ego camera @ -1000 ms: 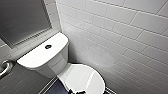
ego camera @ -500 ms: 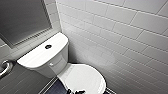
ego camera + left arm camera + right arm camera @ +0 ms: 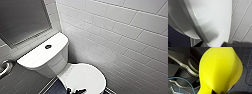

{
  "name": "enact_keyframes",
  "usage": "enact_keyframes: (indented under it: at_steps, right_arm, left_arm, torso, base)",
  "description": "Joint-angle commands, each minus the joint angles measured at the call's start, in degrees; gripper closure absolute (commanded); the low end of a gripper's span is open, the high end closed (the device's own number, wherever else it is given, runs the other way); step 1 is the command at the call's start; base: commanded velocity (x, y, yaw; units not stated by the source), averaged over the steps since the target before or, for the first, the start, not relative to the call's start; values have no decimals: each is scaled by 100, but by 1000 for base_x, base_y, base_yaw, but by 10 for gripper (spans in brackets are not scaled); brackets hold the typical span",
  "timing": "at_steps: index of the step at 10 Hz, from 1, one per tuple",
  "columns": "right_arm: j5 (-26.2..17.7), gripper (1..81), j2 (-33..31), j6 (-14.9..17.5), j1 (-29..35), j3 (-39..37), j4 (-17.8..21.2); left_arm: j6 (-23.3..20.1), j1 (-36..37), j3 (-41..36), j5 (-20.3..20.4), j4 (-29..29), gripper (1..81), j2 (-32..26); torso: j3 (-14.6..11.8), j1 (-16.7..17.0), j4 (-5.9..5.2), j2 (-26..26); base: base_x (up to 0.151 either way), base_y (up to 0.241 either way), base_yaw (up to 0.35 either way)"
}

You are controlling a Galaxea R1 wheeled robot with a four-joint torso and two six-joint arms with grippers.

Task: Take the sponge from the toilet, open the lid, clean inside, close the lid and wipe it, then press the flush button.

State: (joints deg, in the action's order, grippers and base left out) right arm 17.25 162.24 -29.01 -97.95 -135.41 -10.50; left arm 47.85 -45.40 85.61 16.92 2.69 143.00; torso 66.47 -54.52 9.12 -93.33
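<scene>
Pinching sponge (image 3: 220,69), right hand (image 3: 218,92) mostly hidden behind it; left hand (image 3: 216,45) near lid (image 3: 211,18), open.

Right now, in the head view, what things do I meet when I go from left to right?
Curved metal bar → flush button → lid → white tiled wall.

1. Glowing bright yellow over the sponge (image 3: 220,72).
2. Gleaming glossy white on the lid (image 3: 82,76).
3. Showing dark on the flush button (image 3: 48,46).
4. Running white, brick-patterned, across the wall tiles (image 3: 120,32).
5. Showing dark blue grid on the floor (image 3: 245,62).
</scene>
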Motion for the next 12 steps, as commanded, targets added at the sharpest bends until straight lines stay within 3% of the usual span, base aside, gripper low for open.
enact_keyframes:
  at_steps: [1, 2, 3, 5, 8, 12]
  right_arm:
    - [-451, 811, -93, 1, -239, 34, -111]
    - [-451, 811, -93, 10, -239, 34, -111]
    - [-451, 811, -85, 1, -239, 25, -111]
    - [-451, 811, -76, 1, -230, 51, -111]
    - [-451, 811, -67, 1, -230, 34, -102]
    - [-451, 811, 12, 1, -239, 25, -102]
  left_arm:
    - [232, 817, -536, 646, -357, 10, -112]
    - [452, 817, -590, 689, -349, 10, -174]
    - [698, 817, -659, 917, -349, 10, -261]
    - [1541, 826, -835, 1190, -357, 10, -490]
    - [2403, 791, -976, 1243, -279, 10, -771]
    - [2729, 818, -1441, 1629, -304, 10, -1167]
  torso:
    - [-174, 0, 0, 0]
    - [-320, 0, 0, 0]
    - [-64, 0, 0, 2]
    - [-227, 0, 0, 0]
    - [-252, 0, 0, 0]
    - [-252, 0, 0, 0]
  base:
    - [0, 0, 0]
    - [0, 0, 0]
    - [0, 0, 0]
    - [0, 0, 0]
    - [0, 0, 0]
    - [0, 0, 0]
